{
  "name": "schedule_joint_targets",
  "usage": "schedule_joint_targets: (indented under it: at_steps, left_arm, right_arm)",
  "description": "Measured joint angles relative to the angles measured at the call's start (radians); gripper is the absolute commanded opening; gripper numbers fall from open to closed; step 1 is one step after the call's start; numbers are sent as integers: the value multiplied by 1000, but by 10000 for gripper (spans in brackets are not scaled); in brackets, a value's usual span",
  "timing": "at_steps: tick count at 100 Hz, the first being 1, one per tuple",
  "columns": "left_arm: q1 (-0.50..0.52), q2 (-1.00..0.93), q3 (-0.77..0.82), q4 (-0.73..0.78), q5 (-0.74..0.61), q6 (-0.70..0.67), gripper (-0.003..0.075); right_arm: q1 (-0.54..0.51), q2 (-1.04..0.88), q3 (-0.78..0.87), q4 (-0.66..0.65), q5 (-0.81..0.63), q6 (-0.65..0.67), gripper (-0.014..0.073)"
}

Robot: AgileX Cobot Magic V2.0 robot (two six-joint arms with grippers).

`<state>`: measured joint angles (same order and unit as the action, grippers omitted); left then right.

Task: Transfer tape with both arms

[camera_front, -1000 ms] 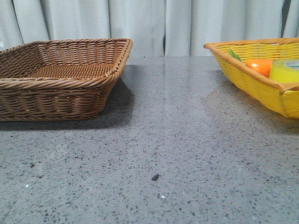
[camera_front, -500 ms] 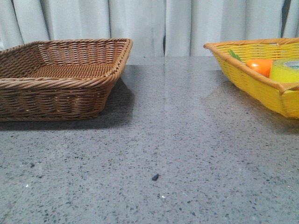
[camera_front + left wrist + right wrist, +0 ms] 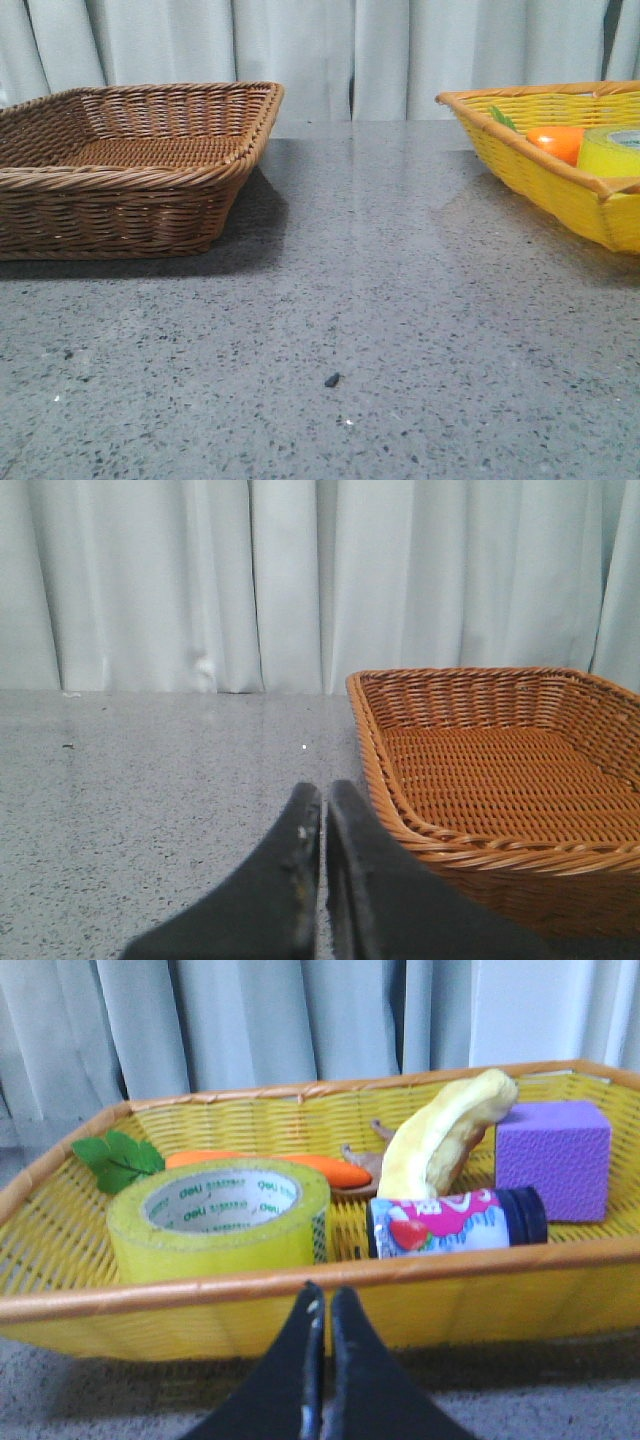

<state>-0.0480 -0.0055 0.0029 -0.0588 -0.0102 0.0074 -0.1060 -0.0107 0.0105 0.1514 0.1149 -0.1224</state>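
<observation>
Both hands pressed together, right hand [image 3: 322, 1305] outside yellow basket [image 3: 60, 1225], tape [image 3: 220, 1218] inside, apart.

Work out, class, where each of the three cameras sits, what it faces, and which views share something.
Front: faces forward over the table; brown basket left, yellow basket right; no arm shows.
Left wrist: behind the shut left hand, facing the brown basket.
Right wrist: behind the shut right hand, facing the tape in the yellow basket.
Front shares a basket with each wrist.
</observation>
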Motion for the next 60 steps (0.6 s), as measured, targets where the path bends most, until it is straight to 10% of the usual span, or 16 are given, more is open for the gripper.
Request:
schedule_joint_targets:
  at_steps: [60]
  left_arm:
    - [0, 81, -134, 5, 46, 0, -21]
  right_arm:
    - [0, 195, -138, 48, 93, 0, -74]
